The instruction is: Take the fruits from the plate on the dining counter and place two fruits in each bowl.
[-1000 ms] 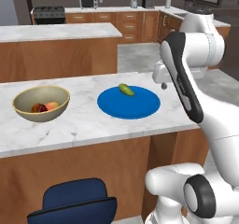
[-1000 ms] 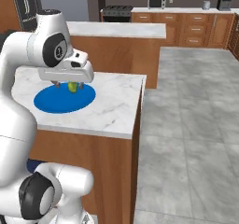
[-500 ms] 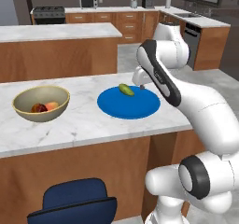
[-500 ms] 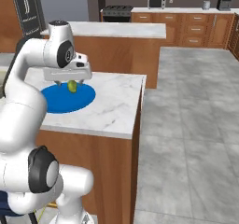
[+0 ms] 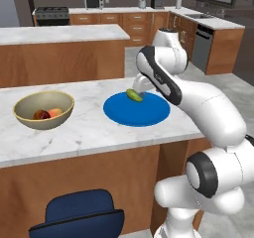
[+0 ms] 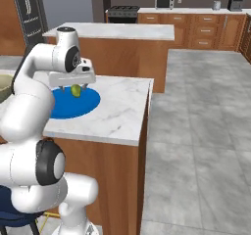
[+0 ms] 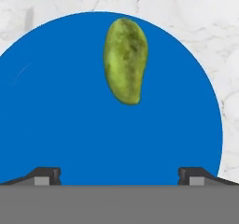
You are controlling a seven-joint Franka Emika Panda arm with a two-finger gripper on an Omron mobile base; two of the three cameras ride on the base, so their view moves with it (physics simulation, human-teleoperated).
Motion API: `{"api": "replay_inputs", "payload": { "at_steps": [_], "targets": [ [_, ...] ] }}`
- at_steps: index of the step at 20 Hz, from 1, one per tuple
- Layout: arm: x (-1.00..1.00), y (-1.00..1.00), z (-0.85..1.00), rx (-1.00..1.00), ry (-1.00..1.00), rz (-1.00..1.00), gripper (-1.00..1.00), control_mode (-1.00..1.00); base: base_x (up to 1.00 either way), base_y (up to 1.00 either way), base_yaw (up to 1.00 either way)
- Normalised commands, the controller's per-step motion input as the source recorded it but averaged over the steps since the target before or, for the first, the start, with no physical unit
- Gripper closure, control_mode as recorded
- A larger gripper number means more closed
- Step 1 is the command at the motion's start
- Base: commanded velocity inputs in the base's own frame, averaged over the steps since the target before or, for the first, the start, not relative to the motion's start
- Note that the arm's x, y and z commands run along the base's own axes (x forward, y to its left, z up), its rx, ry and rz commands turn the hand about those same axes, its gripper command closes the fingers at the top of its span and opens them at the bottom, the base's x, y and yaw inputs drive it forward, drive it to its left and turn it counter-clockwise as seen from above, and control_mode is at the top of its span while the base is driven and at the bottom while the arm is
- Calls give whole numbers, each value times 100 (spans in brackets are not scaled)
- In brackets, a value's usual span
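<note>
Marble surface [image 5: 89, 133] carries the blue plate [image 5: 144, 114] near its right end and the beige bowl [image 5: 43, 109] well to the left. Bowl holds a reddish-brown fruit [image 5: 40, 115] and an orange fruit [image 5: 55, 112], side by side. One green fruit [image 7: 125, 59] lies on the plate toward its far edge. Fingers [image 7: 119, 174] spread wide, empty, above the plate; in the hand view the green fruit sits ahead of the two tips, between their lines, not touching either
</note>
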Motion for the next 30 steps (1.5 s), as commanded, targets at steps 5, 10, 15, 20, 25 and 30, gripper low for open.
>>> {"api": "replay_inputs", "payload": {
  "at_steps": [5, 10, 15, 20, 25, 30],
  "targets": [
    [45, 27, -5, 0, 6, 1, -100, -100, 0, 0, 0],
    [46, 23, -8, 0, 10, 0, -100, -100, 0, 0, 0],
    [25, 0, -10, 0, 3, 2, -100, -100, 0, 0, 0],
    [23, 0, -39, 0, 0, 5, -100, -100, 0, 0, 0],
    [3, 3, -31, 0, 4, 1, -100, -100, 0, 0, 0],
    [4, 10, -36, 0, 3, 2, -100, -100, 0, 0, 0]
  ]
}}
